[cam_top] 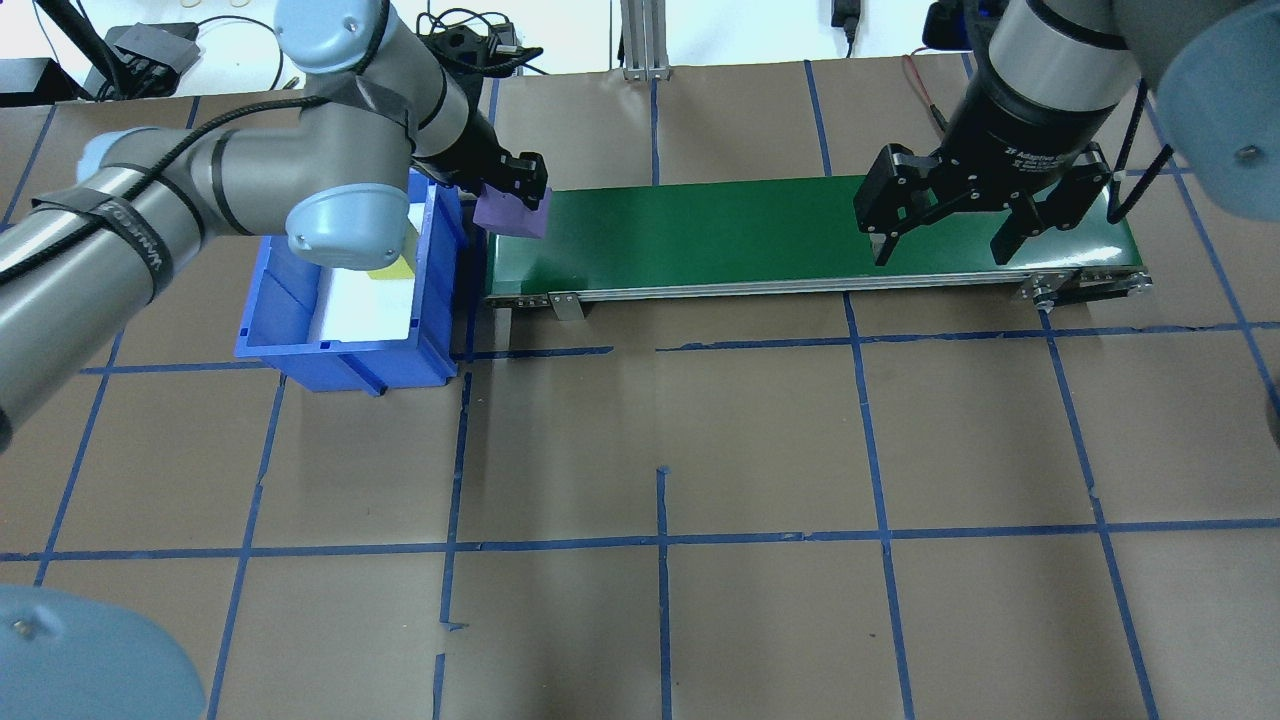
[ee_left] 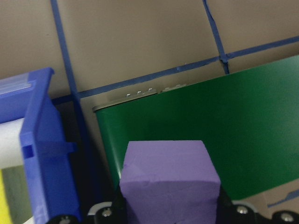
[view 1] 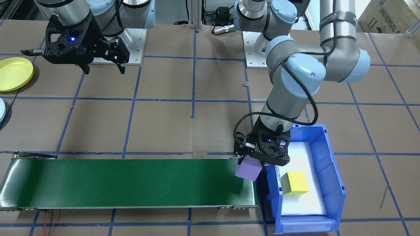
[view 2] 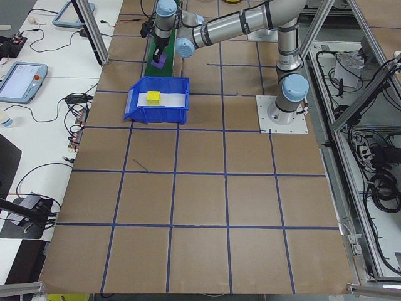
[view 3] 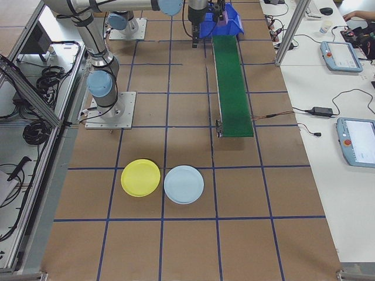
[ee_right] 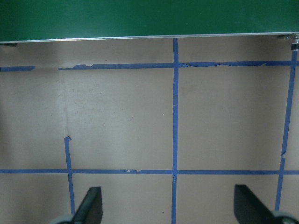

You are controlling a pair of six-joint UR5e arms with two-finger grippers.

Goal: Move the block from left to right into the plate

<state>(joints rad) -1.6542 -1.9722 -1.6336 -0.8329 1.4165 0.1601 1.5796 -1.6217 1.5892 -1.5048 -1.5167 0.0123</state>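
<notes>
A purple block (view 1: 248,171) is held clamped in the left gripper (view 1: 251,164), hanging at the left end of the green conveyor belt (view 1: 131,182), just beside the blue bin (view 1: 331,183) and, as far as can be told, a little above the belt surface. The block's matte, slightly pitted faces suggest foam — it is judged light and somewhat soft, with enough friction that slipping is unlikely. A firm squeeze could dent it, so a moderate grip across two opposite flat faces, near the middle, is best; that is roughly how it is taken now, with the lower part projecting free below the fingers.

A yellow block (view 1: 295,183) is left in the bin on a white liner, apart from the purple one.

The right gripper (cam_top: 950,225) is seen hovering near the far right end of the belt with its fingers spread wide and nothing between them. The yellow plate (view 3: 140,177) lies on the table well beyond that end, touching or nearly touching a pale blue plate (view 3: 184,184) — nothing is seen in either.
</notes>
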